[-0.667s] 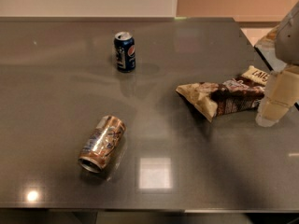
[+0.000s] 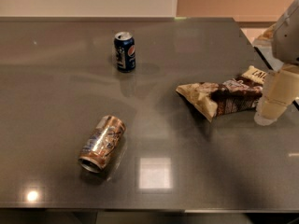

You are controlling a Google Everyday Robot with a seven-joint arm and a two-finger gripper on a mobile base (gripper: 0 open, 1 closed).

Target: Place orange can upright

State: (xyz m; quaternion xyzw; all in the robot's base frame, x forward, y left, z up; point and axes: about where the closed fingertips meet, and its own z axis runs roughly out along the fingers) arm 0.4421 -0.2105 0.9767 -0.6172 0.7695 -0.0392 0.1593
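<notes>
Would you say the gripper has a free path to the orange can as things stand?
Probably yes: the gripper is far right, the orange can lies alone front-left; only the snack bag needs skirting.

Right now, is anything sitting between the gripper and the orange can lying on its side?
Yes: the chip bag lies right beside the gripper at the right edge of the table, on the line toward the orange can. Past the bag nothing else shows; the Pepsi can stands far off that path.
</notes>
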